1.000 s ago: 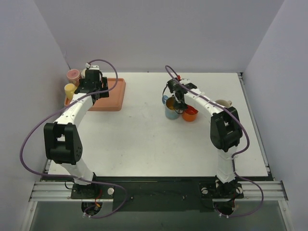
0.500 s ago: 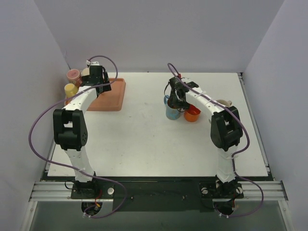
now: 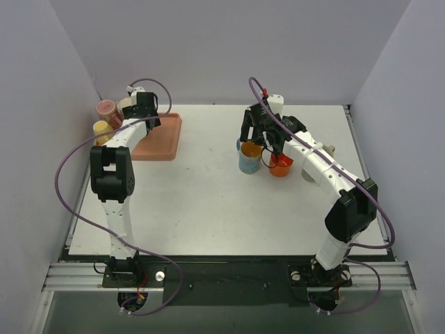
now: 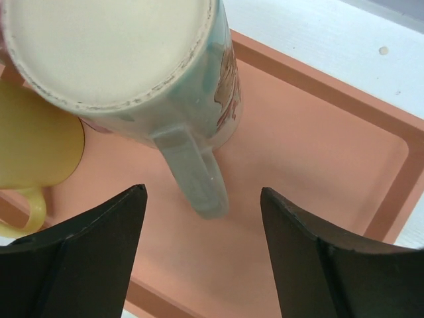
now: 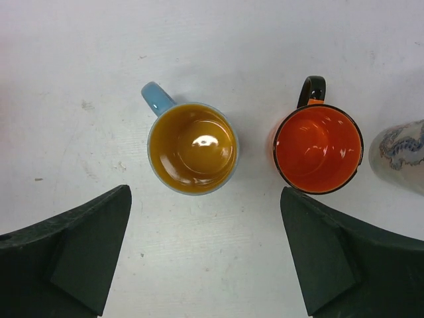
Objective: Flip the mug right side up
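Note:
An upside-down mug [image 4: 126, 66], pale with a cream base facing up, stands on the orange tray [image 4: 318, 152]. Its handle [image 4: 195, 175] points at my left gripper [image 4: 202, 192]. That gripper is open, and the handle's end lies between the fingertips without touching them. In the top view the left gripper [image 3: 144, 111] hangs over the middle of the tray's [image 3: 163, 136] back part. My right gripper [image 5: 205, 191] is open and empty above the table. Just beyond it a blue mug [image 5: 192, 147] with an amber inside stands upright.
An orange mug [image 5: 318, 149] with a black handle stands upright right of the blue mug [image 3: 249, 157]. A patterned pale mug [image 5: 401, 156] lies at the right edge. A yellow mug [image 4: 33, 152] and a pink mug [image 3: 106, 108] crowd the tray's left side beside the wall.
My right gripper has opened, let go of the blue mug and lifted away; the mug stays upright. My left gripper has shifted over the middle of the tray's back part and its jaws have narrowed slightly.

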